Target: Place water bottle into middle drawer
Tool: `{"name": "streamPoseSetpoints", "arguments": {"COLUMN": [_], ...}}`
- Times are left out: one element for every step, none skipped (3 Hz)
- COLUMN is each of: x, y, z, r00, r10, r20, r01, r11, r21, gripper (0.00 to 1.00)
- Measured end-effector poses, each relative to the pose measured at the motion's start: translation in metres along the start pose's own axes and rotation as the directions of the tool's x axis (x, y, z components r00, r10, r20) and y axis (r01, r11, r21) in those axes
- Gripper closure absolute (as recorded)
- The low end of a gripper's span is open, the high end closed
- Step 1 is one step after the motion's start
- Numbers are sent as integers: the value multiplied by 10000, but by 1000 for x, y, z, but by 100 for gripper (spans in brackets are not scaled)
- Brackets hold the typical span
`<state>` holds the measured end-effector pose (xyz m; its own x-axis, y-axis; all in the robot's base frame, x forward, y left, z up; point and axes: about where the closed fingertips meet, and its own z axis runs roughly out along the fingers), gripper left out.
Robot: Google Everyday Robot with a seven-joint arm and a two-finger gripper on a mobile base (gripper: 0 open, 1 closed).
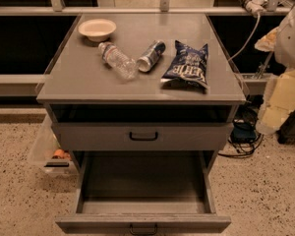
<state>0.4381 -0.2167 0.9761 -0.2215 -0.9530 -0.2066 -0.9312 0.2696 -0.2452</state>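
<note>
The water bottle (117, 59), clear and crinkly with a white cap, lies on its side on the grey cabinet top (78, 82), left of centre. The middle drawer (142, 186) is pulled out wide at the bottom of the view, its dark box interior showing nothing inside and a black handle on its front. Above it sits a closed grey drawer front (187, 136) with a black handle. My gripper (281, 100) hangs with the pale arm at the right edge, beside the cabinet and well away from the bottle.
A silver-blue can (151, 56) lies just right of the bottle, then a blue chip bag (186, 65). A white bowl (97, 29) stands at the back left. A clear plastic bin (48, 151) sits on the floor left; cables (243, 139) lie right.
</note>
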Motion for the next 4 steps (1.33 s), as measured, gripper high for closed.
{"name": "streamPoseSetpoints", "arguments": {"x": [0,-19,-62,-115], "y": [0,-15,-46,-76], "z": [0,-1,7,25], "r00": [10000,9988,9917,9766], "r10": [0,-247,-876,-1601], "r20": [0,429,937,1436], "r01": [0,234,855,1612], "r11": [10000,9993,9960,9869], "r21": [0,304,268,40], "gripper": [0,0,0,0]}}
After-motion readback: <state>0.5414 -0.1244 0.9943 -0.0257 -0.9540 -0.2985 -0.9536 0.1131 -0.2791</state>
